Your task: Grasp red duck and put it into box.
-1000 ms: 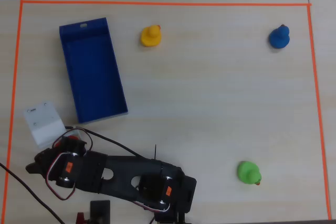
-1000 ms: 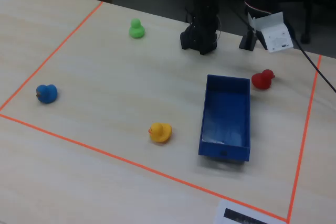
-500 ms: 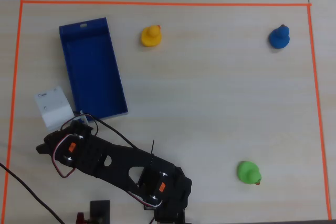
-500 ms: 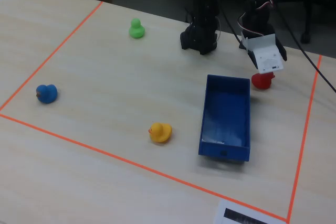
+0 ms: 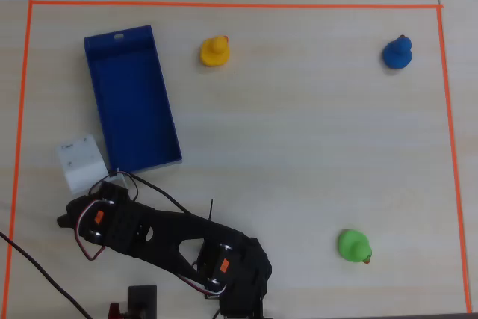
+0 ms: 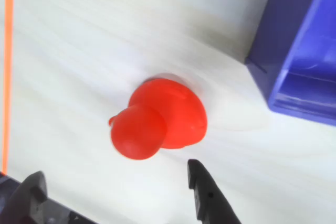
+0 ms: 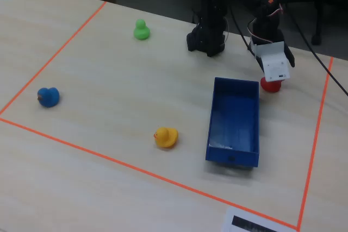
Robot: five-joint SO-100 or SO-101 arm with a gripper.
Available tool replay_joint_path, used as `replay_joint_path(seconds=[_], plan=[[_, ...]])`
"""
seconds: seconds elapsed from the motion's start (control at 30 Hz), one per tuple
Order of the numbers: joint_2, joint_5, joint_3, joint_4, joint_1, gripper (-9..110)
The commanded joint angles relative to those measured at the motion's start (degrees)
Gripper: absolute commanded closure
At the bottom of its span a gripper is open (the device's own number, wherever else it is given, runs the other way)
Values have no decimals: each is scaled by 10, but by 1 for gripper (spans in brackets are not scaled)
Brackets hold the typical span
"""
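The red duck (image 6: pixel 160 119) stands on the pale wooden table, just left of the blue box (image 6: pixel 302 51) in the wrist view. My gripper (image 6: pixel 115 168) is open and hovers over the duck; its two dark fingers (image 6: pixel 205 190) stand apart below the duck and do not touch it. In the fixed view the red duck (image 7: pixel 270 85) peeks out beneath the white wrist camera housing (image 7: pixel 275 63), beside the far end of the blue box (image 7: pixel 234 120). In the overhead view the arm and housing (image 5: pixel 81 162) hide the duck, next to the empty blue box (image 5: pixel 131 98).
A yellow duck (image 5: pixel 214 51), a blue duck (image 5: pixel 398 53) and a green duck (image 5: pixel 352 246) stand elsewhere on the table. Orange tape (image 5: pixel 224 5) frames the work area; one strip (image 6: pixel 8 66) runs close to the red duck. The arm's base (image 5: pixel 231 274) sits at the far edge in the fixed view.
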Motion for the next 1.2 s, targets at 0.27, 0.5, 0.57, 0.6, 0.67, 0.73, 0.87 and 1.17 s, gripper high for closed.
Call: replay_joint_path(seconds=[0.27,0.5,0.57,0.6,0.67,0.73,0.87,1.17], plan=[[12,26,18,-28,-4,66],[3,50,22,-47,-9,66],[0,54,25,-54,-15,66],[-4,55,27,-58,-17,66],[-11,57,28,-66,-17,66],[-19,57,30,-74,-17,66],[-29,62,31,-86,-18,66],[-49,66,55,-126,-26,66]])
